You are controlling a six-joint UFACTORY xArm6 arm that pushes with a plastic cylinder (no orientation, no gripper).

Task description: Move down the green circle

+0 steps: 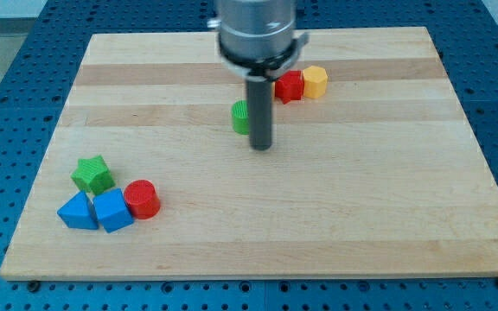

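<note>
The green circle [241,117] sits near the middle of the wooden board [361,199], toward the view's top. The dark rod partly hides its right side. My tip [261,147] rests on the board just to the right of and slightly below the green circle, touching or nearly touching it.
A red block [289,86] and a yellow block [316,81] sit together to the upper right of the rod. At the lower left lie a green star [92,174], a blue triangle [77,212], a blue cube [112,211] and a red cylinder [143,198].
</note>
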